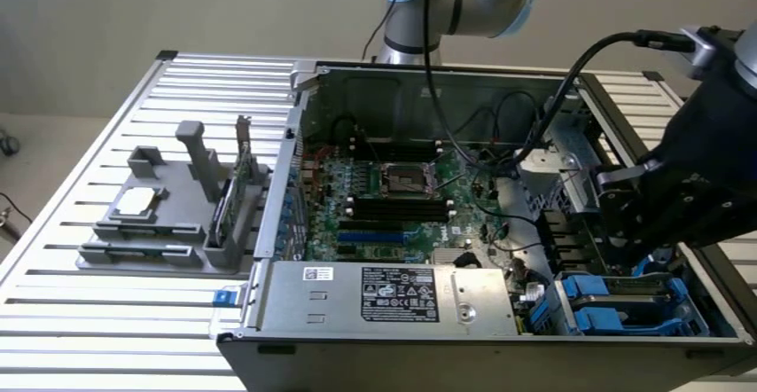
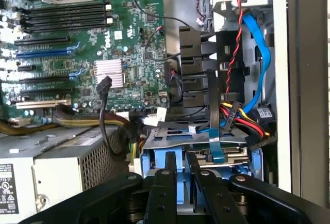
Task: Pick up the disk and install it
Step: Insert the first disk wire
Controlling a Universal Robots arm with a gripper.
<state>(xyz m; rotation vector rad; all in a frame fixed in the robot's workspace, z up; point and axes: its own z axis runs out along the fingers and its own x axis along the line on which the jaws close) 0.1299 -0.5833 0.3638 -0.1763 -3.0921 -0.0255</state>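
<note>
Exterior view: my gripper (image 1: 633, 257) hangs at four o'clock in the computer case (image 1: 473, 356), over the disk (image 1: 621, 308) in its bay. Wrist view: my fingers (image 2: 162, 193) pinch its blue frame. I judge it heavy, rigid and shock-sensitive; the frame edges make the best hold.

"DELL" printed on motherboard (image 2: 87, 53)
</note>
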